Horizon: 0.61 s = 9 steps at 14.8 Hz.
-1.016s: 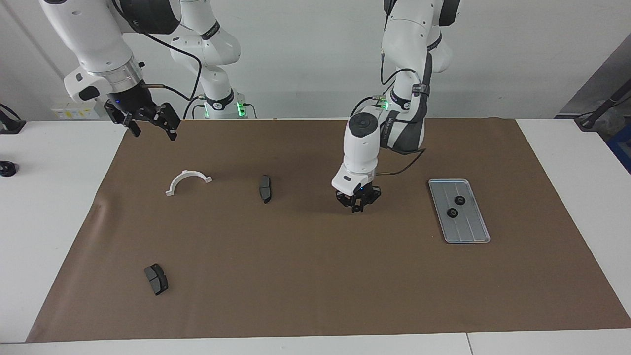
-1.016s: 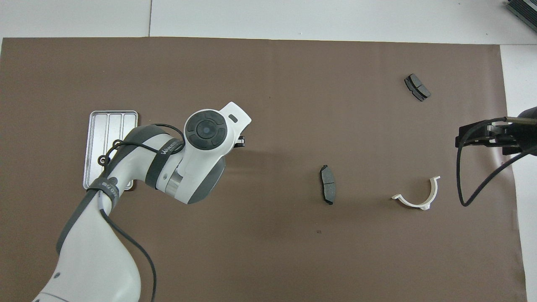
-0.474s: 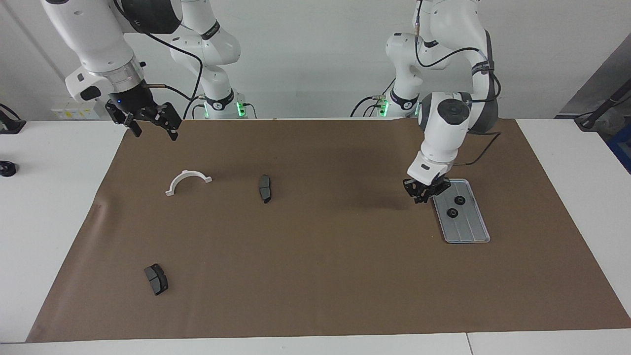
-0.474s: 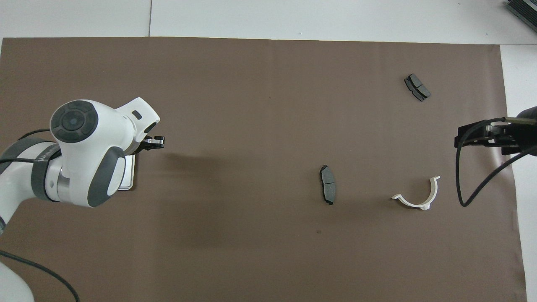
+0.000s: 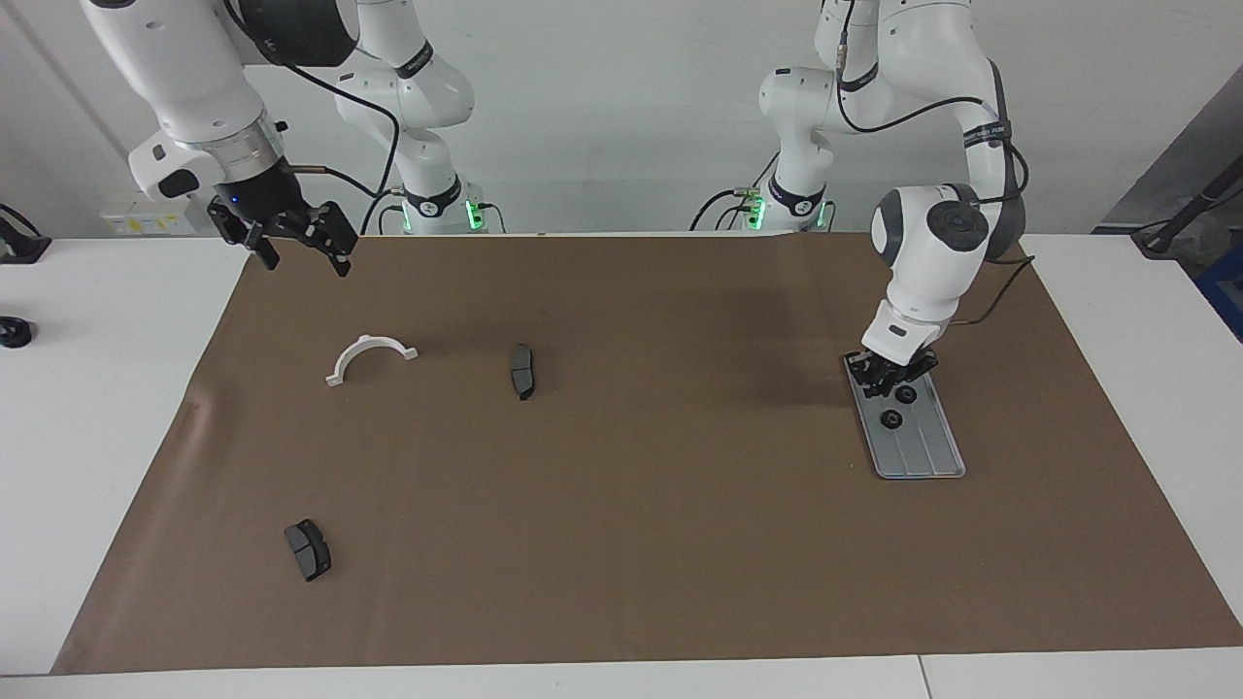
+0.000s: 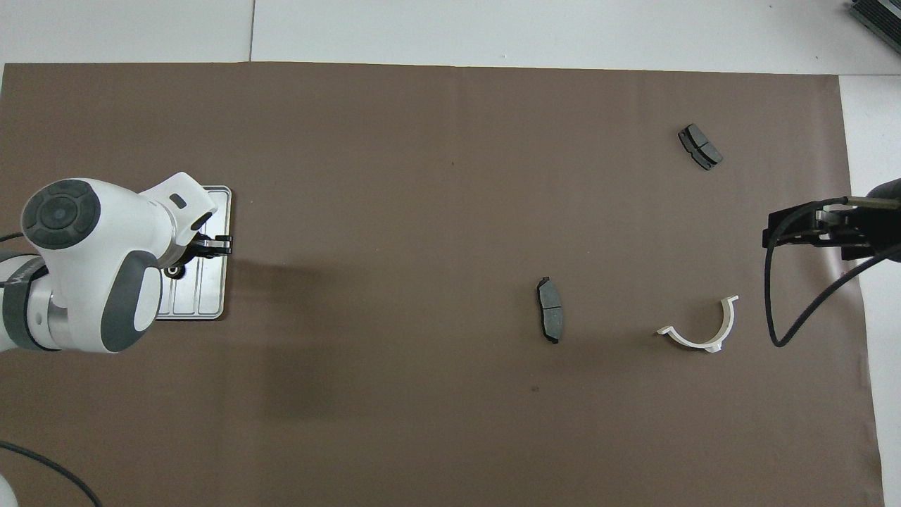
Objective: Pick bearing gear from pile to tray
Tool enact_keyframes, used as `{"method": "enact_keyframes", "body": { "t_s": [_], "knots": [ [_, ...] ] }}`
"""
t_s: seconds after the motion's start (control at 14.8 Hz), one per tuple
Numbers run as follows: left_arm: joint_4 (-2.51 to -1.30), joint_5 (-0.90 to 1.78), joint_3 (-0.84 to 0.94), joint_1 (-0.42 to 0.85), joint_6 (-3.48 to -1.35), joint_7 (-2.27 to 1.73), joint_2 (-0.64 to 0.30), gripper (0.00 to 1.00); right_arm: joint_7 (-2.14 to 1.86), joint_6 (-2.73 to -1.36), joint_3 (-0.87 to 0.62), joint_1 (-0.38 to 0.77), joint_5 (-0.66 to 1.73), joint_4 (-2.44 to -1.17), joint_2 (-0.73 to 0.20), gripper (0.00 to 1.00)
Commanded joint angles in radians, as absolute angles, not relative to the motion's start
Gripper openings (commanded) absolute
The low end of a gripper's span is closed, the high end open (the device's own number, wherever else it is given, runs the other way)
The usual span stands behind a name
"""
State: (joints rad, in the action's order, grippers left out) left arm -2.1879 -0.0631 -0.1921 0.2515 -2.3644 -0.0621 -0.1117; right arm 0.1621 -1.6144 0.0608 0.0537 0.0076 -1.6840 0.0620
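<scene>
Brown paper covers most of a white table (image 5: 97, 388), with a plain pale wall at the robots' end. Toward the left arm's end of the table lies a flat silver-grey tray (image 5: 923, 456) (image 6: 211, 303) with a raised rim and lengthwise grooves. Two small black round gears (image 5: 890, 419) rest in it, the second gear (image 5: 907, 394) nearer to the robots. The left gripper (image 5: 882, 379) (image 6: 215, 245) hangs low over the end of the tray nearest the robots, its fingertips a little apart; whether a gear is pinched between them cannot be told, as the tips and any small black part blend together. In the overhead view the left arm's white wrist covers much of the tray.

What remains of the pile is scattered toward the right arm's end of the table: a white half-ring bracket (image 5: 370, 356) (image 6: 700, 331), a dark grey brake pad (image 5: 522, 371) (image 6: 550, 310) beside it nearer the middle, and a second brake pad (image 5: 308, 549) (image 6: 700, 146) well apart, farther from the robots. No gear shows among them.

The right gripper (image 5: 296, 248) (image 6: 802, 229) waits raised over the edge of the brown paper, its fingers spread and holding nothing
</scene>
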Motion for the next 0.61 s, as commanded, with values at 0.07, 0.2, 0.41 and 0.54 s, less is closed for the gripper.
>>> {"method": "enact_keyframes", "body": {
  "t_s": [0.07, 0.2, 0.41, 0.54],
  "knots": [
    [-2.313, -0.075, -0.181, 0.213, -2.449, -0.023, -0.061, 0.05, 0.166, -1.615, 0.060, 0.052, 0.021, -1.706, 0.084, 1.00],
    [-2.351, -0.075, -0.181, 0.201, -2.493, -0.023, -0.051, 0.10, 0.166, -1.615, 0.060, 0.052, 0.021, -1.707, 0.084, 1.00],
    [-2.350, -0.075, -0.179, 0.204, -2.488, -0.023, -0.051, 0.65, 0.166, -1.615, 0.060, 0.052, 0.021, -1.707, 0.084, 1.00],
    [-2.335, -0.075, -0.179, 0.210, -2.464, -0.018, -0.052, 1.00, 0.166, -1.615, 0.060, 0.052, 0.021, -1.707, 0.084, 1.00]
  ]
}}
